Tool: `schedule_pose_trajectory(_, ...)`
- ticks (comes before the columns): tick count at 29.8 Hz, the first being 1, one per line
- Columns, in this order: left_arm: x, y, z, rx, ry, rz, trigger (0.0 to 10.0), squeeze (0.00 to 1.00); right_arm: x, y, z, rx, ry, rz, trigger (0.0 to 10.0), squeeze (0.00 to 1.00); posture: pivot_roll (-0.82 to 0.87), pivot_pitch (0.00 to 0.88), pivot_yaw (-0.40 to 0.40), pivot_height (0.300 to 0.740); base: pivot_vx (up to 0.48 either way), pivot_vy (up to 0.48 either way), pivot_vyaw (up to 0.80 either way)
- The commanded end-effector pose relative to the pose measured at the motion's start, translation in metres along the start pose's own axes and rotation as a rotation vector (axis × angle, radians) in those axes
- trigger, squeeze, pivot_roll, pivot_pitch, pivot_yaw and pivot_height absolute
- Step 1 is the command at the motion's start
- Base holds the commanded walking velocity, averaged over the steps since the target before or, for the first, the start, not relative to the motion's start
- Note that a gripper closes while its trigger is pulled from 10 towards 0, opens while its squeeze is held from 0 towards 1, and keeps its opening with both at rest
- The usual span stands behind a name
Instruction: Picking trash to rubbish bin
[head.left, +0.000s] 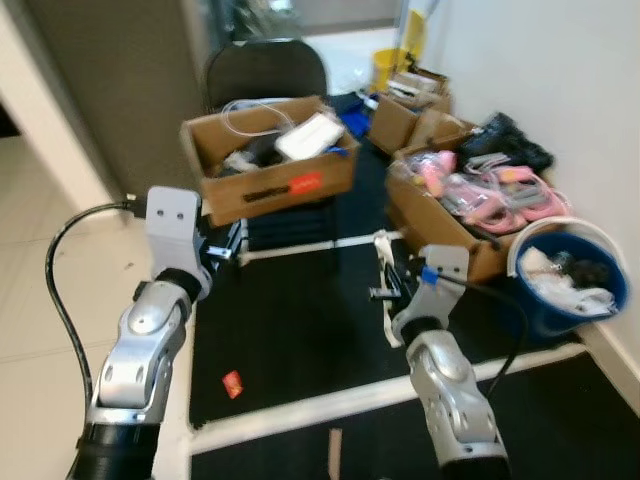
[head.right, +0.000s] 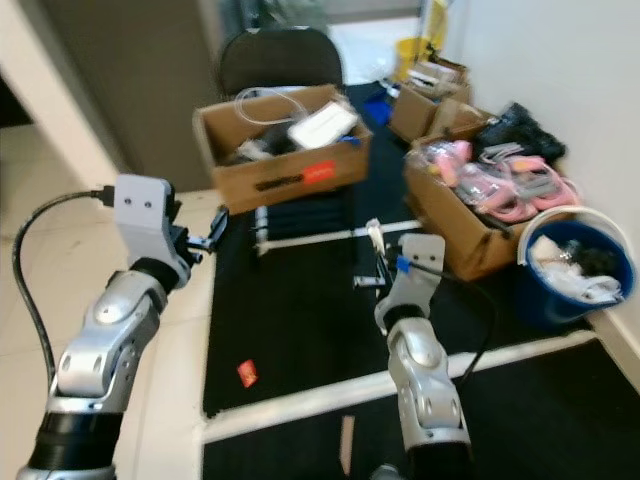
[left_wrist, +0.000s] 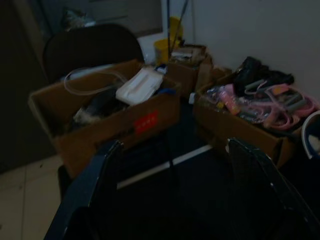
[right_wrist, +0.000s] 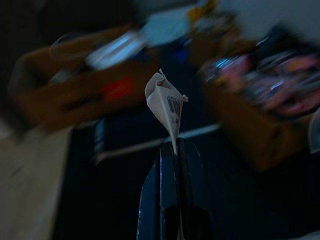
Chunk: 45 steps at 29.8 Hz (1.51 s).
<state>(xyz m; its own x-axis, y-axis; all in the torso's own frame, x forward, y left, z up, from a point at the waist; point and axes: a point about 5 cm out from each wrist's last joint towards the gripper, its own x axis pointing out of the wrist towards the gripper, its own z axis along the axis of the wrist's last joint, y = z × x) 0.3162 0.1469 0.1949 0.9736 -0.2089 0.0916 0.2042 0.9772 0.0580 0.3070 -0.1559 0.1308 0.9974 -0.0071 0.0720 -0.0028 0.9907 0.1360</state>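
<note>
Above the black mat (head.left: 290, 330), the right claw (right_wrist: 172, 150) is clamped tight on a crumpled white wrapper (right_wrist: 165, 105), a thin creased scrap with a printed barcode that stands up from between the pressed-together fingers. In the eye views the same wrapper (head.left: 381, 246) shows as a pale sliver at the end of the silver right arm, held over the mat's middle.

The left claw (left_wrist: 170, 190) hangs open and empty, its two long black fingers (left_wrist: 100, 175) spread wide apart, raised at the mat's left edge beside the pale tiled floor (head.left: 40, 300).

The bin (head.left: 575, 290) is a round blue bucket with a white rim, set against the white wall (head.left: 560, 70) to the robot's right; soft white and dark rubbish fills it. Just beside it sits a cardboard box (head.left: 450, 225) heaped with pink looped items. A larger box (head.left: 270, 160), its corrugated sides marked with a red label, rests on a dark chair (head.left: 265, 70) straight ahead and holds clear tubing and a flat white pack.

A small red scrap (head.left: 232, 383) lies on the mat near its front left corner. White tape (head.left: 350, 398) borders the mat's front edge. Open mat lies between the right claw and the bin.
</note>
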Motion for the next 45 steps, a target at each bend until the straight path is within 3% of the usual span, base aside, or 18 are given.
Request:
schedule_pose_trajectory(1, -0.004, 0.009, -0.007, 0.005, 0.033, 0.032, 10.0, 0.00, -0.001, 0.011, -0.005, 0.014, 0.017, 0.027, 10.0, 0.00, 0.01, 0.142, 0.050, 0.740, 0.364, 0.000, 0.00)
schedule_pose_trajectory(35, -0.006, 0.012, -0.011, 0.009, 0.050, 0.032, 10.0, 0.00, 0.003, 0.023, -0.008, 0.003, 0.003, 0.051, 10.0, 0.00, 0.02, 0.140, 0.051, 0.740, 0.359, 0.000, 0.00)
schedule_pose_trajectory(45, -0.007, 0.012, -0.013, 0.012, 0.058, 0.032, 10.0, 0.00, 0.007, 0.033, -0.007, -0.051, 0.006, 0.104, 10.0, 0.00, 0.03, 0.142, 0.047, 0.740, 0.352, 0.000, 0.00)
